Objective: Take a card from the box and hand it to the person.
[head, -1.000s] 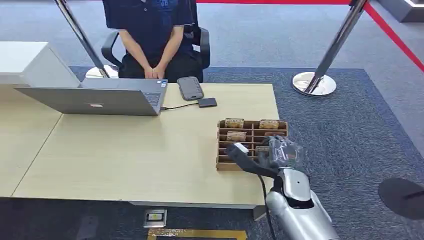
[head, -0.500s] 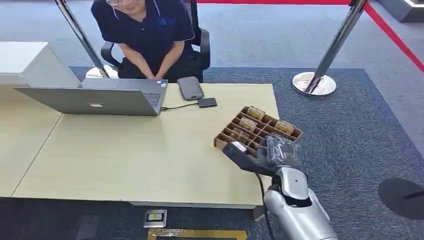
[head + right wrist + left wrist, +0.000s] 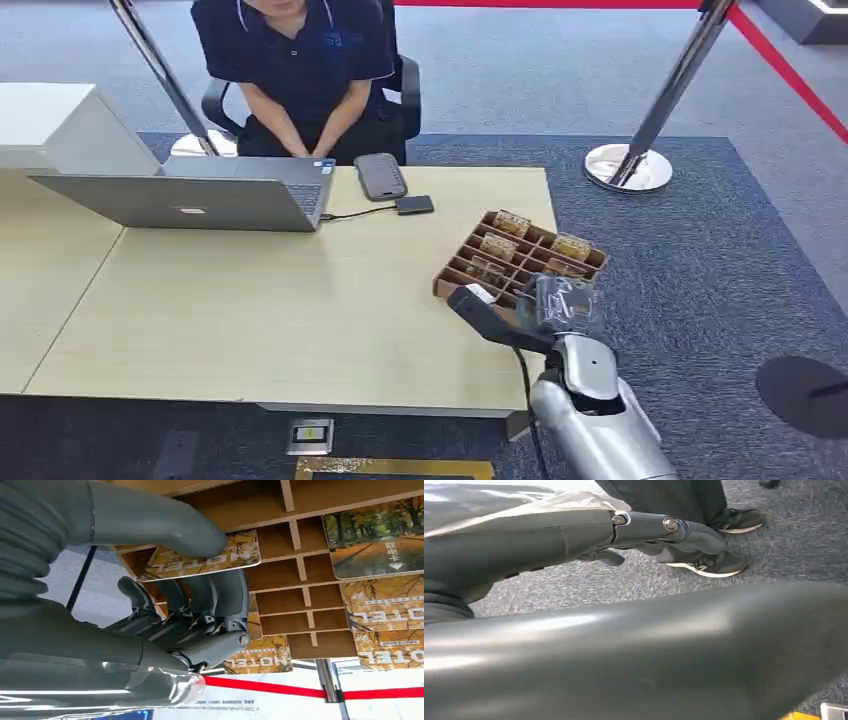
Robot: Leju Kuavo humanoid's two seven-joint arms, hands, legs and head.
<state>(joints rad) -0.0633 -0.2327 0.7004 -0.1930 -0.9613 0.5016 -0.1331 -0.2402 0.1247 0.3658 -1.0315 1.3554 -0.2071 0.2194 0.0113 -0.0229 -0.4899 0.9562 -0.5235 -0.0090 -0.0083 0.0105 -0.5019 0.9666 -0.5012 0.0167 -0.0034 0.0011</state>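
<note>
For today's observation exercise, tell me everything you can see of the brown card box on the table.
The card box is a brown, wood-looking tray split by thin dividers into rows of slots, several holding autumn-leaf hotel cards. It lies skewed on the right side of the table, one end past the edge. The right robot hand reaches into it, thumb pressing on one card.

We look down on light wood-grain table point(image 3: 250, 300), second pale table point(image 3: 40, 260) butted against its left side. White box-shaped cabinet point(image 3: 60, 125) at far left. Floor: dark blue-grey carpet point(image 3: 720, 270) under table, lighter grey carpet point(image 3: 520, 70) beyond. Two slanted chrome stanchion posts, right one point(image 3: 665, 95) on round polished base, left one point(image 3: 160, 75) behind table. Red barrier belt point(image 3: 790, 75) runs along upper right. Black office chair point(image 3: 405, 95) at table's far edge. We see even light, no hard shadows.
</note>
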